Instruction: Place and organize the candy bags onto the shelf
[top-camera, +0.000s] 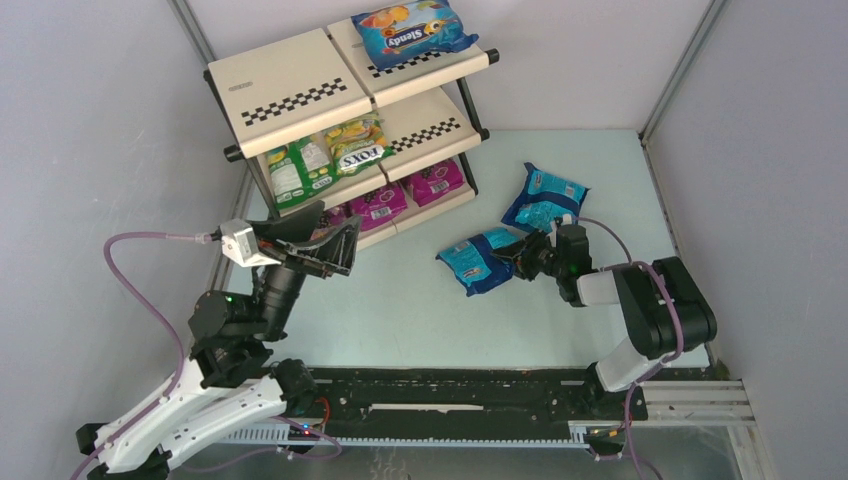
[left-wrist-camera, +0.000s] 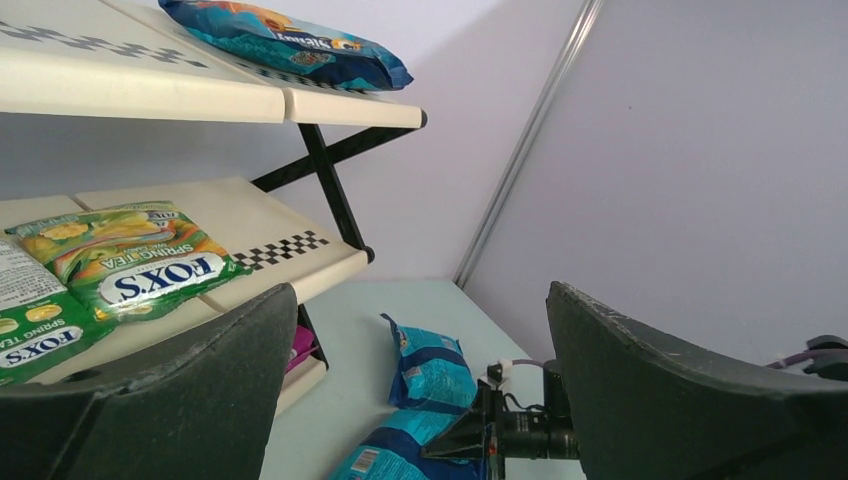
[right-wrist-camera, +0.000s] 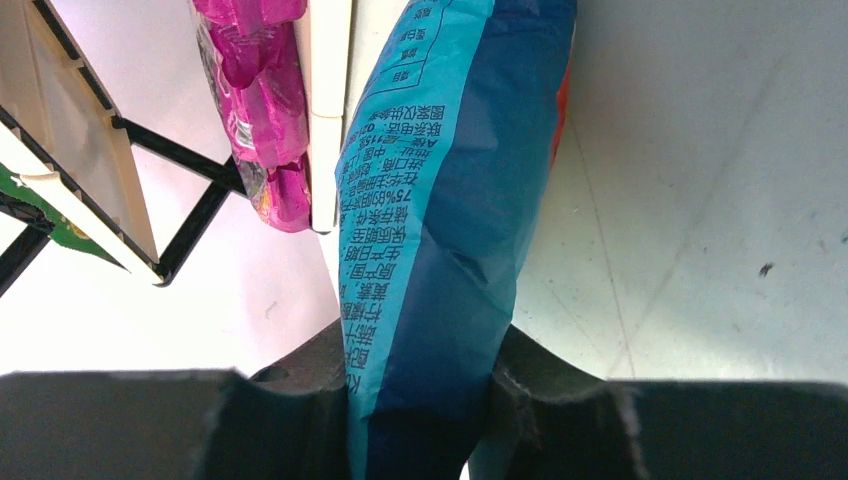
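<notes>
1. On the shelf (top-camera: 290, 85), in the upper left of the top view, we count the blue bag (top-camera: 413, 30) on the top tier, two green bags (top-camera: 322, 158) side by side on the middle tier, and magenta bags (top-camera: 405, 193) on the bottom tier. Two magenta ones are plain; a third seems to sit partly behind the left gripper (top-camera: 338, 218).
2. Two bags are not yet shelved. Both lie on the table (top-camera: 400, 300) right of centre, well apart from the shelf. The far teal bag (top-camera: 545, 197) is untouched, and the near teal bag (top-camera: 478, 262) is just below and left of it.
3. The right gripper (top-camera: 512, 252) has its jaws narrowed onto one end of the near teal bag. In the right wrist view a finger presses each side of the pouch, so we judge it gripped but not lifted.
4. The left gripper stands wide and holds nothing, hanging in front of the shelf's lower tiers.
5. We judge the task well past halfway. The left panel of the top tier and the right panel of the middle tier show bare room for the two teal bags.
</notes>
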